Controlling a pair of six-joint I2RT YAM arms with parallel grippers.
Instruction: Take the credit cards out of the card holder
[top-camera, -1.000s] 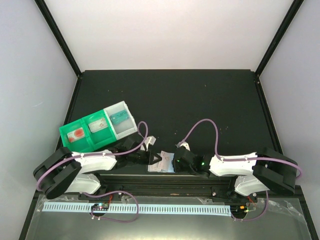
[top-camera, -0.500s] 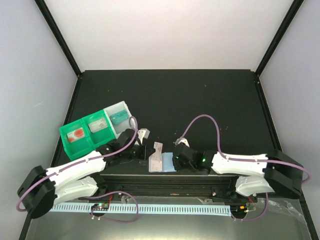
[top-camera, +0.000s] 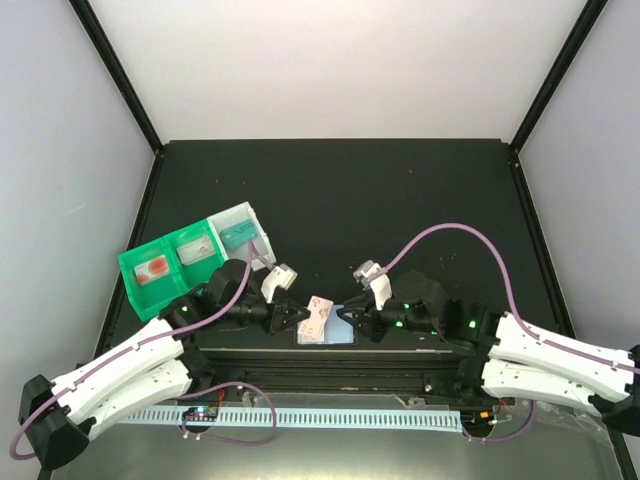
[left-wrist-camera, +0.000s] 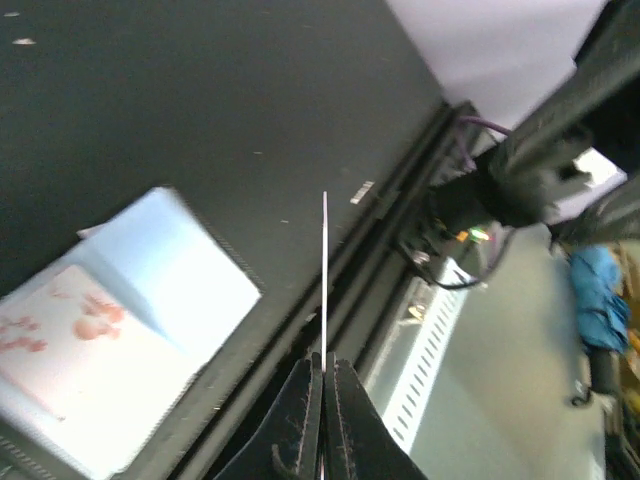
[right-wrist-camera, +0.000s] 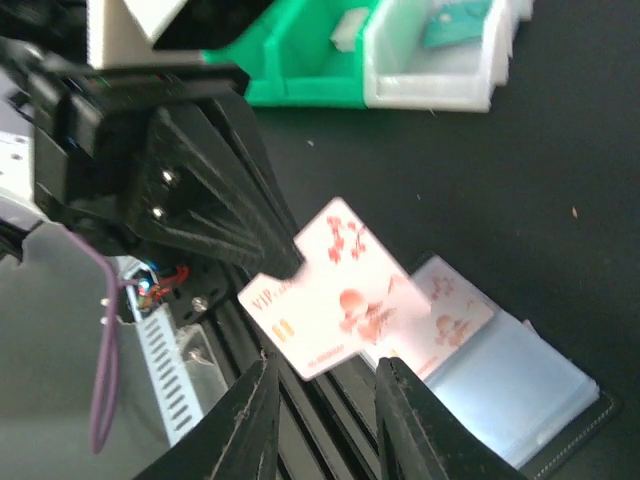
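Observation:
The card holder (top-camera: 335, 336) lies open at the table's front edge, its pale blue panel up; it also shows in the left wrist view (left-wrist-camera: 170, 290) and the right wrist view (right-wrist-camera: 520, 385). My left gripper (top-camera: 300, 316) is shut on a white credit card with red blossoms (top-camera: 319, 313), held just above the holder's left side. The card is edge-on in the left wrist view (left-wrist-camera: 324, 270) and face-on in the right wrist view (right-wrist-camera: 335, 290). A second blossom card (right-wrist-camera: 455, 312) sits in the holder. My right gripper (top-camera: 346, 318) is open and empty beside the holder's right side, its fingers (right-wrist-camera: 258, 415) on either side of the held card's lower edge in its own view.
A green-and-clear compartment tray (top-camera: 195, 255) with small items stands at the left, behind my left arm; it also shows in the right wrist view (right-wrist-camera: 400, 60). The black rail of the table's front edge (top-camera: 330, 365) runs right under the holder.
My left gripper has drawn the blossom card up out of the holder and now holds it free above it. Both arms have stretched out, and the right gripper has moved slightly to the left.

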